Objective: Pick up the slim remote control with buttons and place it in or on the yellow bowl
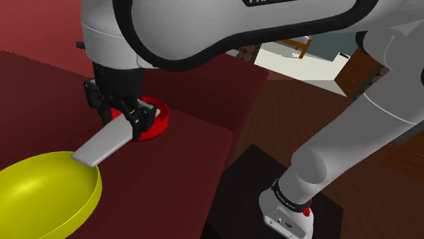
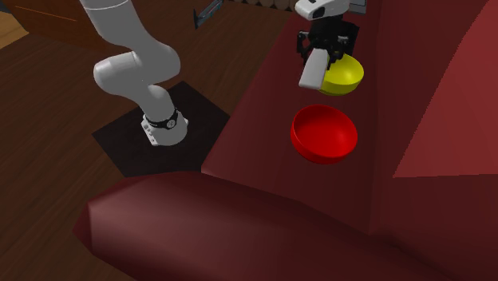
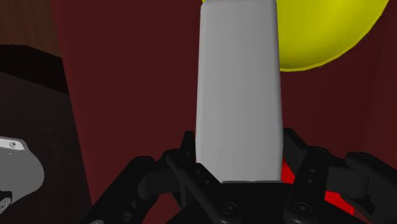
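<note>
Floor: dark brown wooden boards (image 2: 48,160) fill the left side of the second exterior view.
Sofa: a deep maroon sofa with a broad flat seat (image 1: 183,156) serves as the work surface. In the second exterior view it (image 2: 255,184) takes up the right half and the bottom of the frame.
Arm: the white arm with dark joints (image 1: 353,142) rises from the lower right of the shoulder view and arches across the top to the upper left. In the second exterior view it (image 2: 132,60) stands at upper left.
Base: a dark square stand (image 2: 128,140) lies on the floor under the arm, just beside the sofa's edge.
Yellow bowl: a round, glossy yellow bowl (image 1: 41,190) sits on the seat at the lower left of the shoulder view, and at the upper right of the second exterior view (image 2: 347,76).
Red bowl: a round red bowl (image 2: 323,134) rests on the seat near the yellow one, apart from it. In the shoulder view it (image 1: 157,122) is partly hidden behind the gripper.
Remote: a slim, plain light grey slab (image 1: 102,144), lifted off the seat and tilted, its free end over the yellow bowl's rim in the shoulder view. In the wrist view it (image 3: 238,95) runs out from the gripper, its far end beside the yellow bowl (image 3: 324,32).
Gripper: the all-black gripper (image 1: 129,117) hangs at upper left centre, its fingers clamped on the remote's near end (image 3: 238,184).
</note>
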Motion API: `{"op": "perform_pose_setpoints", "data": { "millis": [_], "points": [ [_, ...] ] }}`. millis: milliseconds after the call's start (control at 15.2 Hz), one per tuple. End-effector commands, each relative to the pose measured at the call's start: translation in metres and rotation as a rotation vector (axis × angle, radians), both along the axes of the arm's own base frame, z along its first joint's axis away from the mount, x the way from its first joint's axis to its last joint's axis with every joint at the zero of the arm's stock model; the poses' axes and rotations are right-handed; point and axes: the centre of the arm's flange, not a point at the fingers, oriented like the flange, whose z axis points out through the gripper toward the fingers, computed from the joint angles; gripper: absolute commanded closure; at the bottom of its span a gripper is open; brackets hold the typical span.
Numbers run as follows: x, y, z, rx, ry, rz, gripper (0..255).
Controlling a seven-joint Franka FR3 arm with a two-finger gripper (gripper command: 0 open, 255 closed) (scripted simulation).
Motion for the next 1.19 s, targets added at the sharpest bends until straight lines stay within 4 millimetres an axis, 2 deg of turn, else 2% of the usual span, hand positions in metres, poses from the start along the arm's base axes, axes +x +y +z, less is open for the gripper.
{"op": "perform_pose_setpoints", "data": {
  "millis": [0,594,660,1122],
  "points": [
    [0.002,0.025,0.0,0.002,-0.005,-0.007,255],
    [0.007,0.143,0.001,0.002,-0.005,-0.007,255],
    [0.008,0.162,0.001,0.002,-0.005,-0.007,255],
    [0.008,0.162,-0.036,0.002,-0.005,-0.007,255]
  ]
}}
